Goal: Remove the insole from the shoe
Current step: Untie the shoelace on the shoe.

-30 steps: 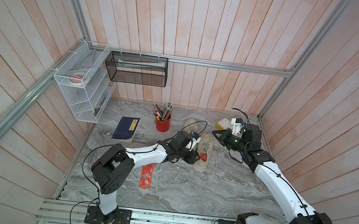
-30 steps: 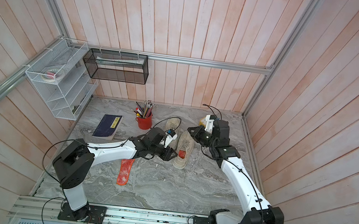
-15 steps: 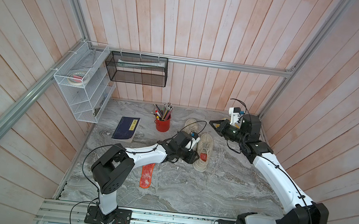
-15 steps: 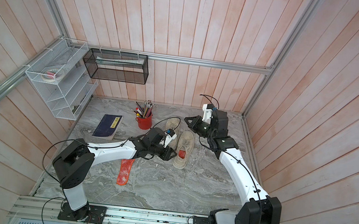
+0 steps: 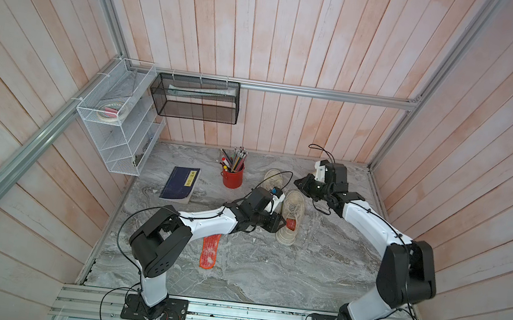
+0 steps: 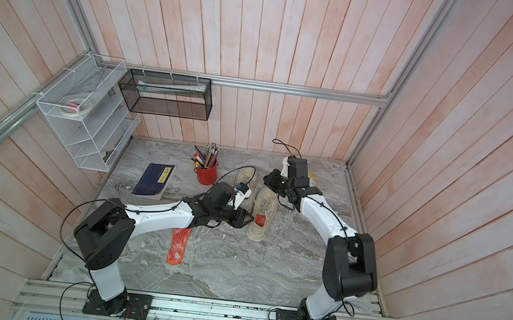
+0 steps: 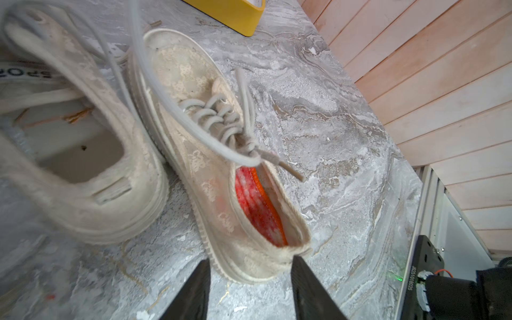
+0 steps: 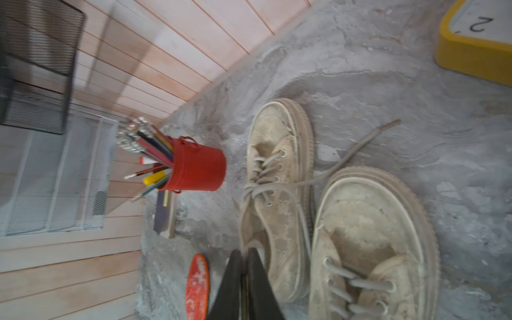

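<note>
A beige laced shoe (image 5: pixel 292 206) (image 6: pixel 264 206) (image 7: pixel 191 155) (image 8: pixel 368 216) lies mid-table with a red-orange insole (image 5: pixel 291 223) (image 6: pixel 260 218) (image 7: pixel 255 205) showing in its opening. My left gripper (image 5: pixel 277 223) (image 6: pixel 245 218) (image 7: pixel 252 260) is at the heel, its fingers part open above it. My right gripper (image 5: pixel 300 184) (image 6: pixel 271 180) (image 8: pixel 243 253) hovers above and behind the shoe's toe, its fingers almost together and empty. A second beige shoe (image 5: pixel 273 178) (image 7: pixel 83 171) (image 8: pixel 277 180) lies alongside with no insole inside. A loose orange insole (image 5: pixel 209 255) (image 6: pixel 179 246) (image 8: pixel 197 285) lies flat on the table.
A red cup of pencils (image 5: pixel 232 176) (image 8: pixel 196 166) and a blue book (image 5: pixel 180 184) sit left of the shoes. A yellow-edged object (image 7: pixel 230 13) (image 8: pixel 471 55) lies at the back right. A white wire rack (image 5: pixel 115 122) and a black mesh basket (image 5: pixel 197 99) hang on the walls.
My right arm has come down and its gripper has shifted slightly left near the shoes' toes. My left arm and both shoes have stayed put.
</note>
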Controlling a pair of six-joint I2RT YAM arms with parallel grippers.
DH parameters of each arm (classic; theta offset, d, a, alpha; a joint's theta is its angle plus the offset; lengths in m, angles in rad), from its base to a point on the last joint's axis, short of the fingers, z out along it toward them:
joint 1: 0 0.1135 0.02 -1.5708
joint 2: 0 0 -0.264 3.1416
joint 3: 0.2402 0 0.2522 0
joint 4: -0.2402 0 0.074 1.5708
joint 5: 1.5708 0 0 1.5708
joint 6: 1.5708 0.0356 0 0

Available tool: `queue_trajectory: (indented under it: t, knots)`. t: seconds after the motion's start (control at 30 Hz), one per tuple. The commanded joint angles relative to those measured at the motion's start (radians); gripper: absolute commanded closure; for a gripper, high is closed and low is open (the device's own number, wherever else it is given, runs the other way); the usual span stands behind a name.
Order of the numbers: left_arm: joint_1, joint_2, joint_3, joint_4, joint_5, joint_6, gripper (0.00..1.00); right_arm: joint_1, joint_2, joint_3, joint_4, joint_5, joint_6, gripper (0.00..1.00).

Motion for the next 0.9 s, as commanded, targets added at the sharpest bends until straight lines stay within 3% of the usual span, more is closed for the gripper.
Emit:
queue_trajectory:
  t: [0.0,0.13,0.3,0.57,0.7,0.87]
  knots:
    - [0.02,-0.063,-0.032,0.033,-0.05,-0.039,0.5,-0.012,0.108,0.135,-0.167,0.175,-0.136,0.63]
    - [0.043,-0.105,-0.065,0.037,-0.088,-0.063,0.5,-0.039,0.172,0.298,-0.356,0.312,-0.221,0.48]
    - [0.069,-0.149,-0.104,0.065,-0.14,-0.116,0.47,-0.045,0.099,0.354,-0.521,0.379,-0.287,0.4]
    - [0.096,-0.177,-0.146,0.101,-0.186,-0.151,0.47,0.129,-0.146,0.103,-0.601,0.29,-0.178,0.42]
    - [0.098,-0.183,-0.162,0.12,-0.191,-0.162,0.47,0.216,-0.145,0.071,-0.647,0.311,-0.138,0.44]
    - [0.098,-0.194,-0.179,0.122,-0.192,-0.158,0.48,0.241,-0.096,0.06,-0.651,0.328,-0.134,0.54]
